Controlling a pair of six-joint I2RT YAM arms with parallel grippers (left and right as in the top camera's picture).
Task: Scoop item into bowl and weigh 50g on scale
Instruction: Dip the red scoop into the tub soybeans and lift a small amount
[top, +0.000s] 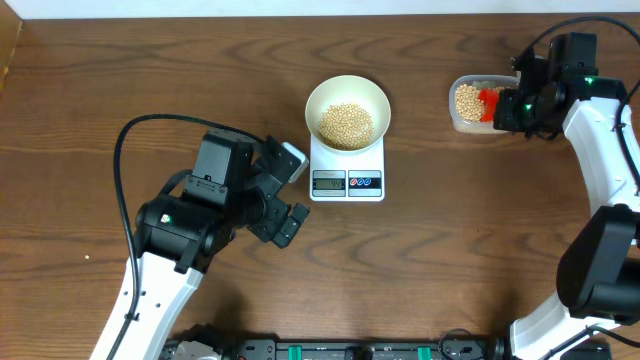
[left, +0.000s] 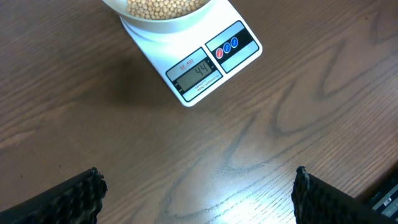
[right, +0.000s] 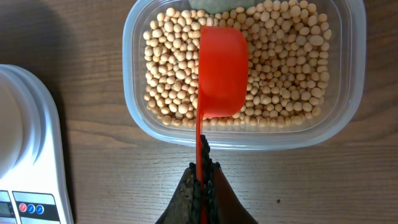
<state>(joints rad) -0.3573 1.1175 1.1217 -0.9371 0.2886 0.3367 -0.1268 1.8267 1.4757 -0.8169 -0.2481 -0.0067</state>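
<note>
The white bowl (top: 347, 103) holds a heap of tan beans (top: 346, 125) and stands on the white scale (top: 347, 172). In the left wrist view the scale (left: 202, 65) shows 44 on its display. My left gripper (top: 287, 192) hangs open over bare wood, left of the scale, with nothing between its fingers (left: 71, 199). My right gripper (right: 203, 168) is shut on the thin handle of a red scoop (right: 222, 70), whose cup lies turned over above the beans (right: 171, 68) in the clear plastic tub (right: 245, 138).
The clear tub (top: 475, 103) sits at the back right of the brown wooden table (top: 450, 240), right of the scale. The right arm (top: 610, 170) runs along the table's right edge. Black hardware lines the front edge.
</note>
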